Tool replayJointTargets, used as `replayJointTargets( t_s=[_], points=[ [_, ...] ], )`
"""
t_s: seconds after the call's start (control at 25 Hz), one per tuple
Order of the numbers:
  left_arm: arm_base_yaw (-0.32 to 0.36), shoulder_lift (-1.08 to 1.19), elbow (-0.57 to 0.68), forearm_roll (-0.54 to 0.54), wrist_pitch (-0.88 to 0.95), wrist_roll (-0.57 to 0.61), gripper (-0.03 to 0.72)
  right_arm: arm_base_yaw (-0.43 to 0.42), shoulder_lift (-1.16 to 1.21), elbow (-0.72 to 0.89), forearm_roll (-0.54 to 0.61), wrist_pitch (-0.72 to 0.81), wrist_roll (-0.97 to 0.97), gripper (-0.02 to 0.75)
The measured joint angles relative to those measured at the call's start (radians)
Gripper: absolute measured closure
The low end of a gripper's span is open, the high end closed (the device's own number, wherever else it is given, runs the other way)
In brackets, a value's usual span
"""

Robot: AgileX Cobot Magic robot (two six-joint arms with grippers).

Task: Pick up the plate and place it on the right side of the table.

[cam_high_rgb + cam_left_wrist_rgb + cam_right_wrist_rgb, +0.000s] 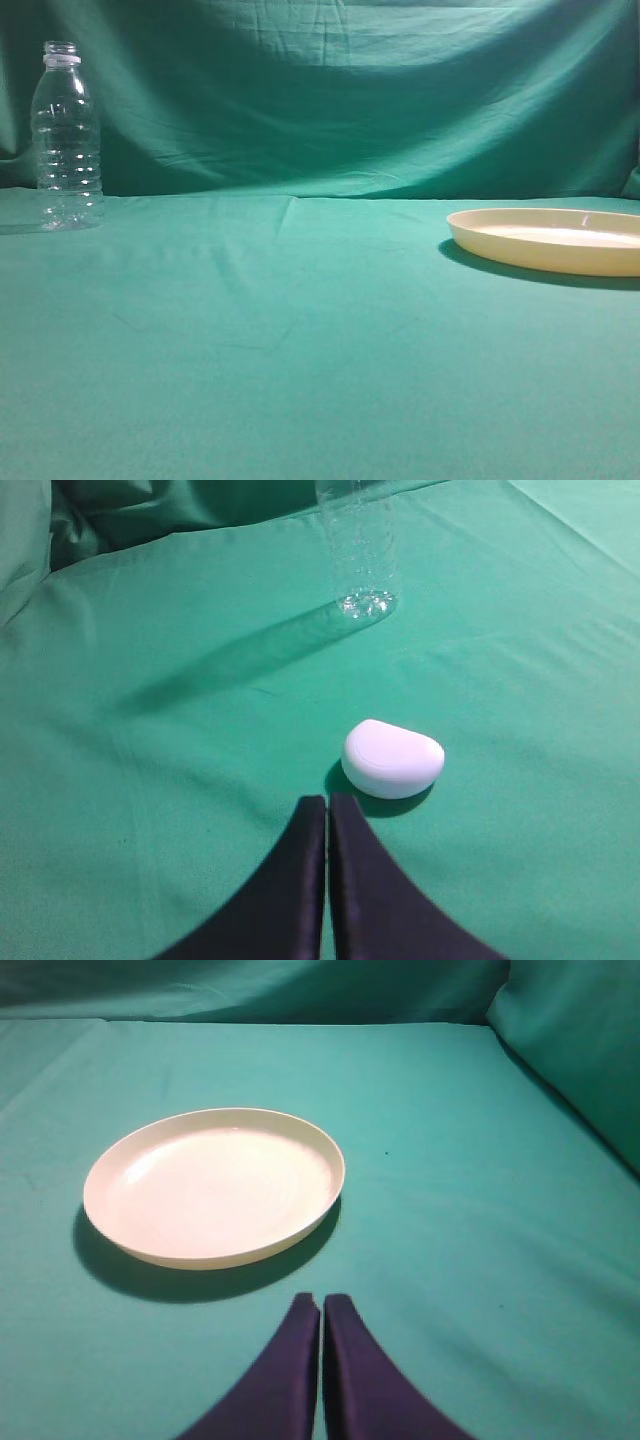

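Note:
The cream plate (550, 239) lies flat on the teal-green table (300, 350) at the right edge of the exterior view. In the right wrist view the plate (214, 1185) lies ahead and to the left of my right gripper (322, 1302), which is shut and empty, a short gap from the rim. My left gripper (327, 800) is shut and empty over bare cloth. Neither gripper shows in the exterior view.
A clear plastic bottle (67, 140) stands upright at the far left; its base shows in the left wrist view (362, 570). A small white rounded object (392, 758) lies just ahead of the left gripper. Green cloth backdrop (350, 90) rises behind the table.

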Motion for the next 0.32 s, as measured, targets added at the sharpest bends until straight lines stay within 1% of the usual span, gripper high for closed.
replayJointTargets(
  t_s=[0.32],
  points=[
    [0.000,0.000,0.000,0.000,0.000,0.000,0.688,0.000,0.000,0.000,0.000,0.000,-0.002,0.738]
  ],
)
